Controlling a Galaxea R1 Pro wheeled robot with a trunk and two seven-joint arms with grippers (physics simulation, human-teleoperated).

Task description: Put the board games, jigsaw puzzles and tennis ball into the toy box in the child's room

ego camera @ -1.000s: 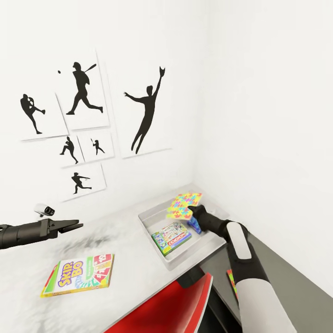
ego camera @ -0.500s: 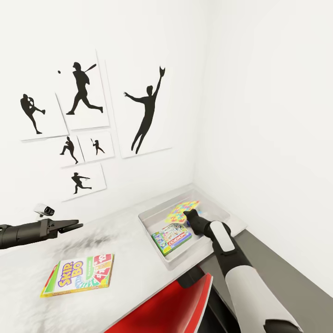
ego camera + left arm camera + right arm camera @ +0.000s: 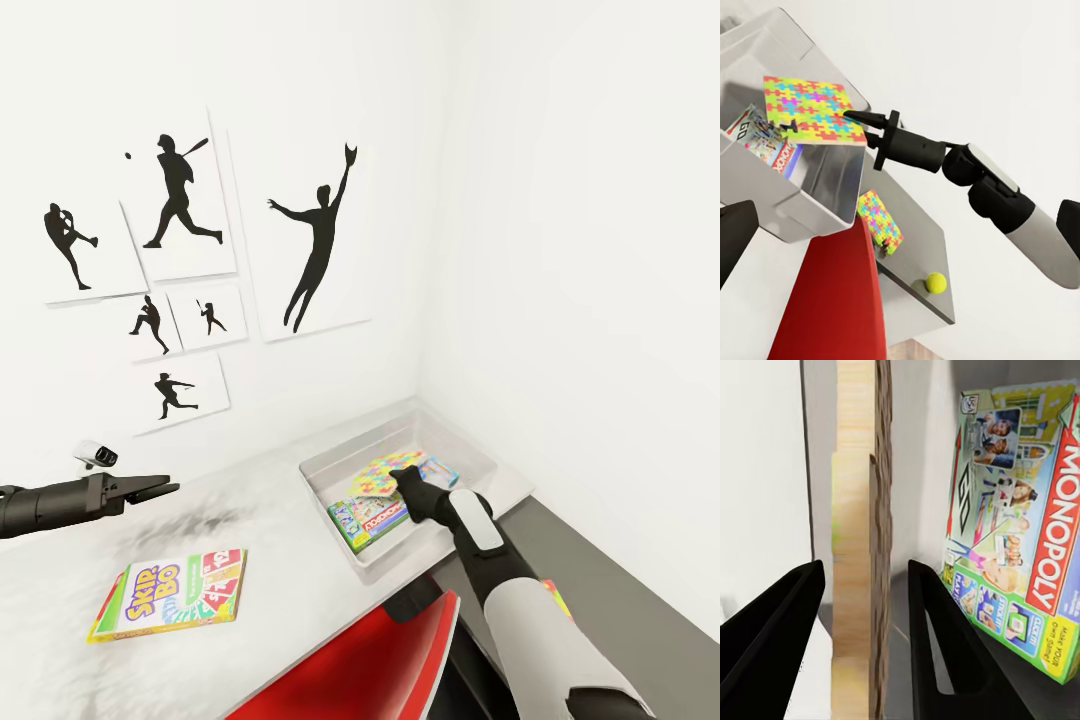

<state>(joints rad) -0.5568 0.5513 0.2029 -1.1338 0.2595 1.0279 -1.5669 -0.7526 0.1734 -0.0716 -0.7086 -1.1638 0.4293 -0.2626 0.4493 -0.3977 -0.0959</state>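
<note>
The light grey toy box (image 3: 470, 447) stands at the table's right end. Inside lie the Monopoly board game (image 3: 372, 516) (image 3: 1020, 532) and a small blue box (image 3: 441, 471). A jigsaw puzzle (image 3: 382, 468) (image 3: 811, 107) (image 3: 859, 547) hangs tilted low over the box. My right gripper (image 3: 404, 480) (image 3: 857, 124) straddles its edge, jaws slightly apart with a thin gap on each side. The Skip-Bo box (image 3: 170, 585) lies on the table (image 3: 270, 540). My left gripper (image 3: 152, 488) hovers open above the table's left part. A second puzzle (image 3: 880, 221) (image 3: 555, 598) and the tennis ball (image 3: 936, 282) rest on a lower dark grey surface.
A red chair (image 3: 370, 660) (image 3: 825, 300) is pushed in under the table's front edge, just below the toy box. White walls close in behind and to the right, with black silhouette pictures (image 3: 315, 245) above the table.
My right gripper has carried the puzzle down from above the toy box's far corner to low inside it. The left arm has stayed still.
</note>
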